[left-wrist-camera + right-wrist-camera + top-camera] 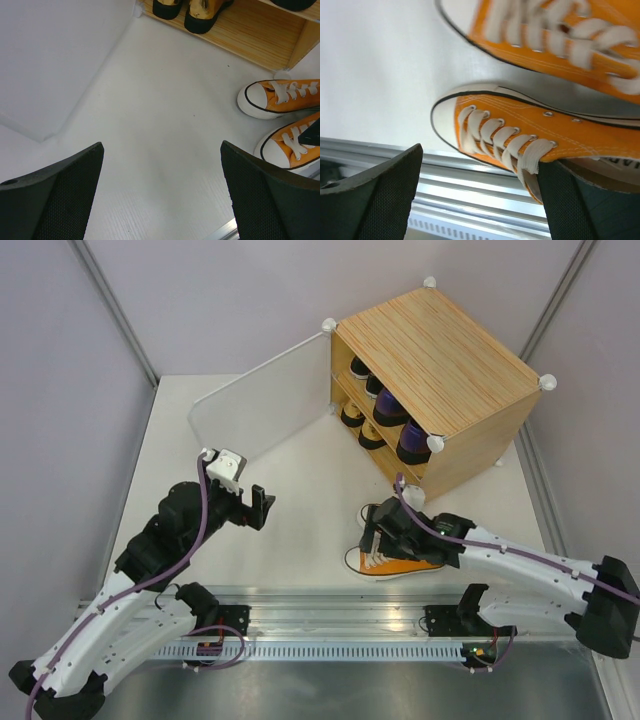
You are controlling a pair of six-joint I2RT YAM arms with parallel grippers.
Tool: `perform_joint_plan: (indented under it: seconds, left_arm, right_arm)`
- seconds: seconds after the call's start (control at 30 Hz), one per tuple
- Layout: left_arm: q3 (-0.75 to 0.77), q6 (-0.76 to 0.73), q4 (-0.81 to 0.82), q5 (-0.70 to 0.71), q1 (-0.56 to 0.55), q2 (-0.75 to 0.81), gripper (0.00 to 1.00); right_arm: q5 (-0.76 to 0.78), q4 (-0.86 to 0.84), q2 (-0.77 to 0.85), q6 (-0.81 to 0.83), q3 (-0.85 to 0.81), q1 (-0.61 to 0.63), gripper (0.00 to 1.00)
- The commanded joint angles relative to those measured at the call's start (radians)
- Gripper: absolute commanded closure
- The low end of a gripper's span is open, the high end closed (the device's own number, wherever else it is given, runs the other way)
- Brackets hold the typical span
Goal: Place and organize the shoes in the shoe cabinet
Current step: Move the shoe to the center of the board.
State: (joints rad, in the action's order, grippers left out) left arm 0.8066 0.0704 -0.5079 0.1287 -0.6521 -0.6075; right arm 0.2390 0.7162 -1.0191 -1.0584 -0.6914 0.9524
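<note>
Orange sneakers [400, 562] sit lower centre of top view, just in front of shoe cabinet [440, 350]. Right gripper [383, 532] spread over the near one, nothing pinched. Left gripper [250, 508] spread, empty. Likely light, with soft canvas and a stiff sole, so pinch the heel collar, not laces

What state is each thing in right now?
cabinet door, swung open
orange sneakers, on the table outside cabinet
gold pumps, inside cabinet
purple loafers, inside cabinet
black sneakers, inside cabinet
left end effector, open, empty
right end effector, open above orange sneakers
</note>
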Motion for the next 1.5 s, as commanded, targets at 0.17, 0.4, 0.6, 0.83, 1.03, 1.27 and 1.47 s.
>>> perform_joint_plan:
  seconds: [0.17, 0.4, 0.6, 0.83, 1.03, 1.27, 1.47]
  left_arm:
    - [0.0, -0.021, 0.009, 0.025, -0.001, 0.032, 0.0]
    - [-0.003, -0.018, 0.011, 0.054, -0.001, 0.057, 0.01]
    - [-0.003, -0.017, 0.011, 0.04, -0.001, 0.058, 0.01]
    - [-0.003, -0.014, 0.009, 0.026, -0.001, 0.066, 0.0]
    - [-0.001, -0.015, 0.009, 0.014, -0.001, 0.061, 0.01]
    - [-0.006, -0.02, 0.011, 0.014, -0.001, 0.055, 0.01]
    - [-0.007, -0.02, 0.009, 0.009, -0.001, 0.051, 0.01]
  right_arm:
    - [0.152, -0.389, -0.239, -0.219, -0.223, 0.144, 0.04]
    - [0.232, -0.547, -0.236, -0.358, -0.201, 0.152, 0.05]
    - [0.272, -0.338, -0.243, -0.135, -0.359, 0.154, 0.06]
    - [0.281, -0.042, -0.112, -0.071, -0.225, 0.158, 0.09]
    - [0.339, -0.063, -0.101, 0.062, -0.12, 0.293, 0.09]
    - [0.505, -0.141, -0.208, 0.162, -0.1, 0.371, 0.08]
    - [0.522, -0.257, -0.236, 0.227, -0.033, 0.371, 0.05]
